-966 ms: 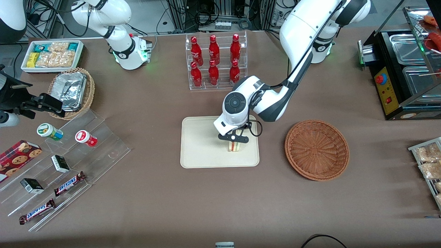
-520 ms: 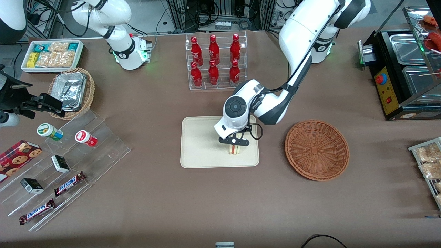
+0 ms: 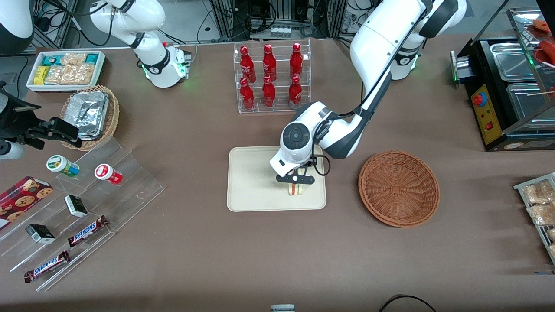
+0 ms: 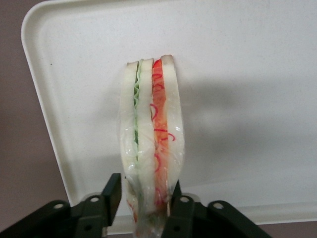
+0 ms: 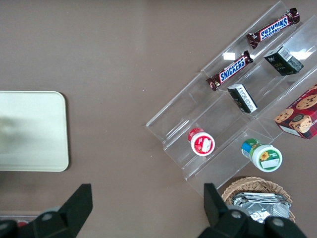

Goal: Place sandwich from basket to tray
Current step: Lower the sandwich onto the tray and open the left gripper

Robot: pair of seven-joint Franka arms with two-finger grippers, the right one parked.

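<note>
The sandwich [image 3: 297, 190], a clear-wrapped white wedge with red and green layers, stands on edge on the cream-white tray [image 3: 251, 182], near the tray corner closest to the basket and the front camera. My left gripper [image 3: 296, 185] is right above it, with a finger on each side. In the left wrist view the sandwich [image 4: 151, 129] sits between the gripper's [image 4: 146, 186] fingers over the tray [image 4: 247, 74]. One finger touches the wrap and a narrow gap shows at the other. The reddish-brown wicker basket [image 3: 399, 188] lies empty beside the tray, toward the working arm's end.
A clear rack of red bottles [image 3: 271, 78] stands farther from the front camera than the tray. Acrylic steps with snacks [image 3: 82, 195], a tan basket of foil containers [image 3: 89, 115] and a white snack bin [image 3: 65, 69] lie toward the parked arm's end. A black appliance [image 3: 511, 86] stands at the working arm's end.
The gripper has come down with the sandwich onto the tray, shifting a little nearer the front camera. The last half second shows almost no movement.
</note>
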